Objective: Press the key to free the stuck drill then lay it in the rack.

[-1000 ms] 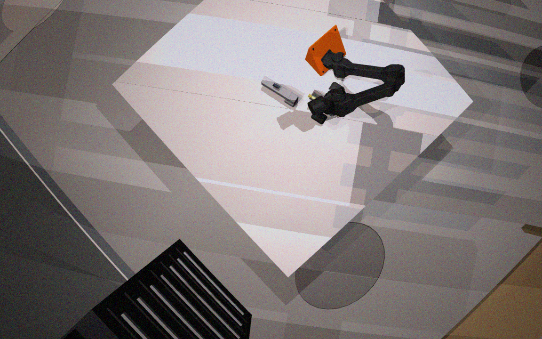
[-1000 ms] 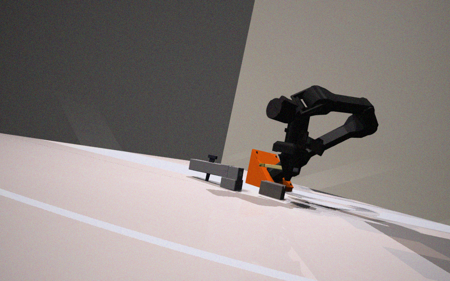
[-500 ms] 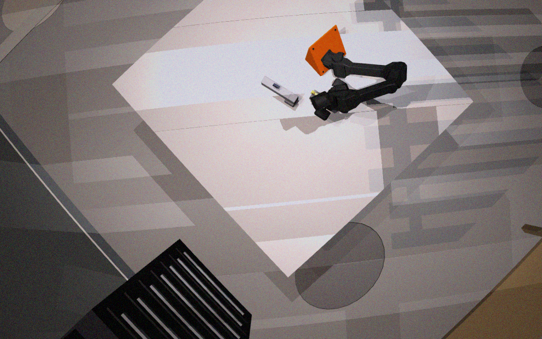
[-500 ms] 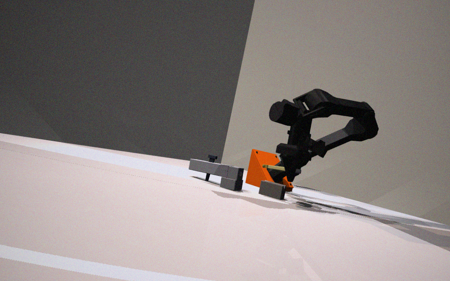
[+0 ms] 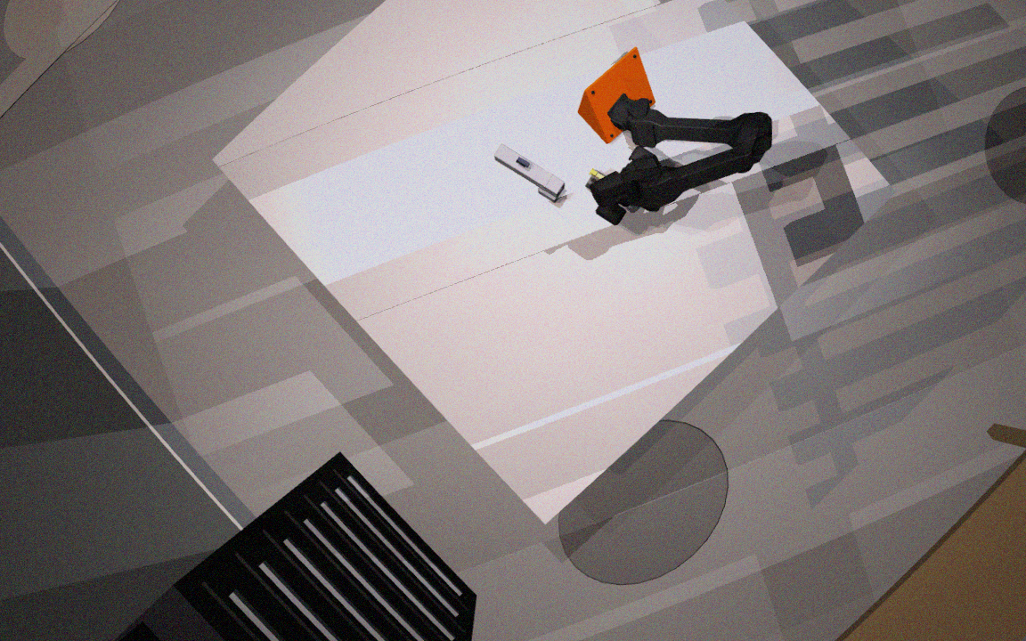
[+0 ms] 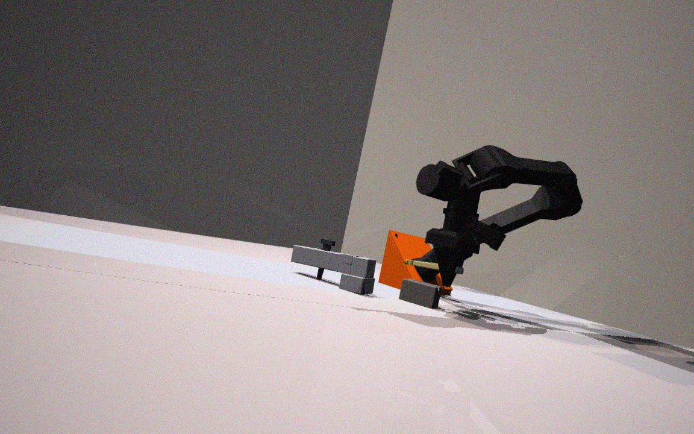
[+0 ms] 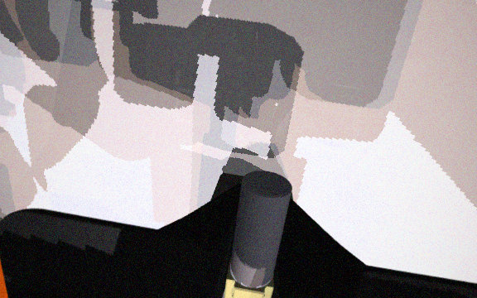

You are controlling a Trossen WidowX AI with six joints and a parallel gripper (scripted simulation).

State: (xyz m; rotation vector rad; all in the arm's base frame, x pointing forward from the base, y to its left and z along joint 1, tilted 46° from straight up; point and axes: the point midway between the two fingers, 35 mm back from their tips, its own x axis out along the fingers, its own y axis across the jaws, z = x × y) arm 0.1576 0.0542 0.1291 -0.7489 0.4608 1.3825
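Note:
My gripper (image 6: 448,273) (image 7: 258,197) is shut on the drill, a dark grey cylinder with a pale yellow bar. The drill (image 5: 596,173) (image 6: 422,264) (image 7: 259,232) is out of the holder and roughly level, its yellow end toward the holder. It appears above the grey rack block (image 6: 418,293), with a gap below it in the exterior view; exact alignment is unclear. The rack is mostly hidden by the arm in the top view. The long grey holder (image 5: 542,176) (image 6: 311,258) stands to the left, with the black key (image 5: 523,161) (image 6: 327,242) on top.
The orange wedge (image 5: 620,84) (image 6: 393,264) carries the arm's base behind the rack. The folded arm stands over the rack. A black slatted object (image 5: 325,510) lies beyond the table's lower-left edge in the top view.

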